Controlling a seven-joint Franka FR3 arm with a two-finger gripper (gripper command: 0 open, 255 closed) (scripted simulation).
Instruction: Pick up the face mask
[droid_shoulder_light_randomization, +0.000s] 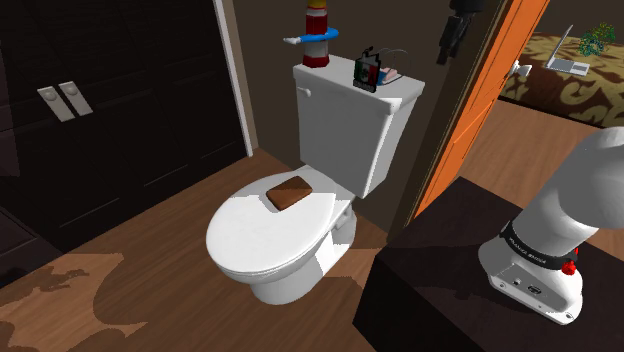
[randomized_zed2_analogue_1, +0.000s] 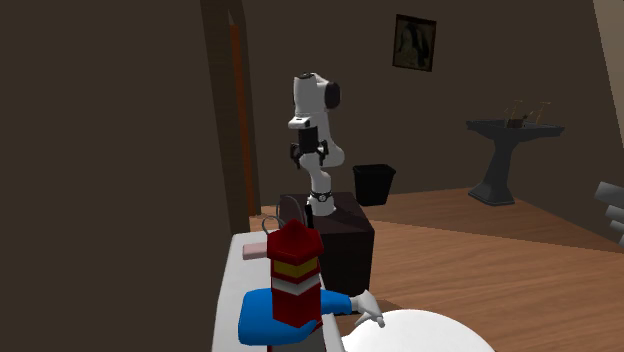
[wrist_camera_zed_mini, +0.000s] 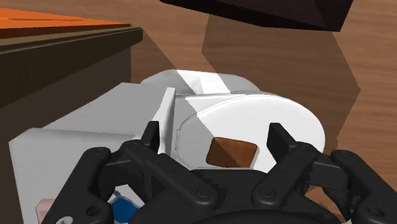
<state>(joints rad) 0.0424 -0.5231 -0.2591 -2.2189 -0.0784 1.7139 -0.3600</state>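
The face mask (droid_shoulder_light_randomization: 373, 70) is a small dark and pale pink bundle with thin loops. It lies on the lid of the white toilet tank (droid_shoulder_light_randomization: 345, 130), at the end nearest the orange door. Its pink edge (randomized_zed2_analogue_1: 256, 249) lies on the tank in the second exterior view, and a pink corner (wrist_camera_zed_mini: 44, 208) peeks past the hand in the wrist view. My black gripper (droid_shoulder_light_randomization: 448, 48) hangs high above and beside the tank, well apart from the mask. In the wrist view the gripper (wrist_camera_zed_mini: 214, 137) is open with nothing between its fingers.
A red, white and blue toy figure (droid_shoulder_light_randomization: 318, 35) stands on the tank's other end. A brown block (droid_shoulder_light_randomization: 290, 192) lies on the shut toilet lid. The orange door (droid_shoulder_light_randomization: 480, 100) is close to the gripper. Dark cabinets (droid_shoulder_light_randomization: 100, 100) line the shoulder view's left.
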